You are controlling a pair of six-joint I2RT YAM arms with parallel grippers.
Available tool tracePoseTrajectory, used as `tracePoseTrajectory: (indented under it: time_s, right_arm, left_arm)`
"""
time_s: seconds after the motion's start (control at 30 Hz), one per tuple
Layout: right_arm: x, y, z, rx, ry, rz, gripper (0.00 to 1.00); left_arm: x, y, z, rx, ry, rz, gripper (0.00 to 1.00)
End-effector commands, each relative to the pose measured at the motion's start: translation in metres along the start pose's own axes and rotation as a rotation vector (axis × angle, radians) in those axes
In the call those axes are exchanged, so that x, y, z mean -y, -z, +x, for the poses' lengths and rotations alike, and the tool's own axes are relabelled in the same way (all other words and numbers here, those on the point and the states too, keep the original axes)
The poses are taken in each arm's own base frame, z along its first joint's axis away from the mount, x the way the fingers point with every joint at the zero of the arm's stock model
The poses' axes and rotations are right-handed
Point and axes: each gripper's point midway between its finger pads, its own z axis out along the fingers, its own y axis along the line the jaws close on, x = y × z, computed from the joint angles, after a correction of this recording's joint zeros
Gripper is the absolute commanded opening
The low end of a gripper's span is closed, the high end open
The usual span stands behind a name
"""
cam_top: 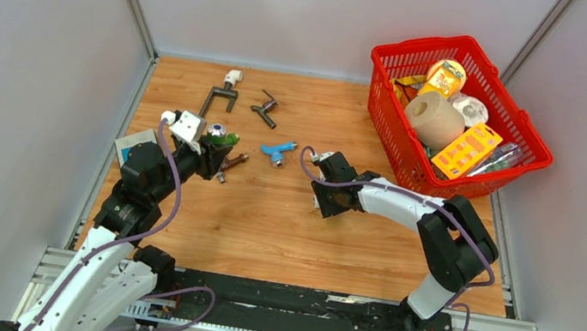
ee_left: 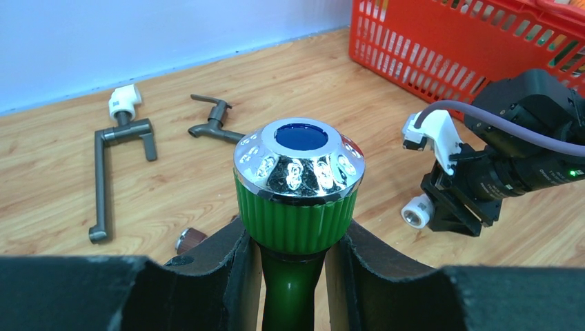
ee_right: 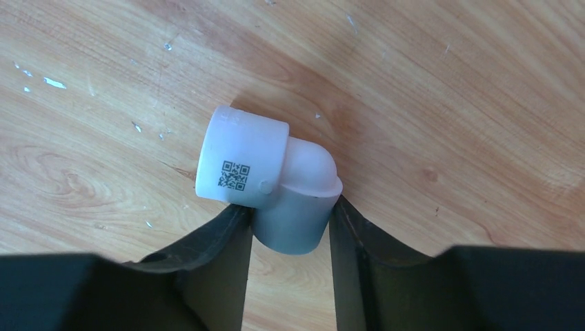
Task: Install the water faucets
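Evidently we are at the pairing step. Our left claw is clamped narrow on the green faucet, gripping its stem just under the ribbed collar, with the chrome, blue-capped head standing above the fingers. Our right claw has its pads pressed on either side of one leg of the white elbow fitting, close to the desk. Next, we judge, the elbow's free socket must be raised, lined up with the faucet's inlet and turned on squarely. The blue faucet lies between the two claws, the brown faucet just beside the left claw, and the dark grey faucet beyond it. Only a small QR code shows on the elbow's collar; we can read no words.
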Motion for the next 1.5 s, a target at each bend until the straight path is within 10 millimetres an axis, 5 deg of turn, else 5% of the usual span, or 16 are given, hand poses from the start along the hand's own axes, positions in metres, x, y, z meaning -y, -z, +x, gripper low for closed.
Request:
tracePoseTrajectory:
  time_s: [0.0, 0.2, 0.43, 0.7, 0.97, 1.3, 1.47]
  right_arm:
    - [0.002, -0.007, 0.004, -0.013, 0.013, 0.026, 0.36]
    - [0.000, 0.007, -0.019, 0.081, -0.025, 0.014, 0.00]
    - [-0.004, 0.036, -0.052, 0.256, -0.067, -0.015, 0.00]
    - [-0.013, 0.111, -0.111, 0.598, -0.011, -0.108, 0.00]
    - [-0.011, 0.181, -0.146, 0.892, 0.060, -0.116, 0.00]
    - [-0.022, 0.258, -0.163, 1.233, 0.154, -0.186, 0.00]
    - [-0.039, 0.279, -0.170, 1.367, 0.224, -0.241, 0.00]
  left_arm:
    - [0.003, 0.001, -0.012, 0.042, -0.009, 0.019, 0.00]
    - [0.010, -0.002, -0.010, 0.029, 0.025, 0.055, 0.00]
    - [0.022, -0.009, 0.002, -0.048, 0.101, 0.116, 0.00]
    - [0.042, -0.014, 0.006, -0.084, 0.187, 0.216, 0.00]
    - [0.070, -0.021, 0.001, -0.088, 0.327, 0.373, 0.00]
    - [0.096, -0.027, -0.043, 0.033, 0.578, 0.543, 0.00]
    - [0.095, -0.025, -0.068, 0.150, 0.711, 0.563, 0.00]
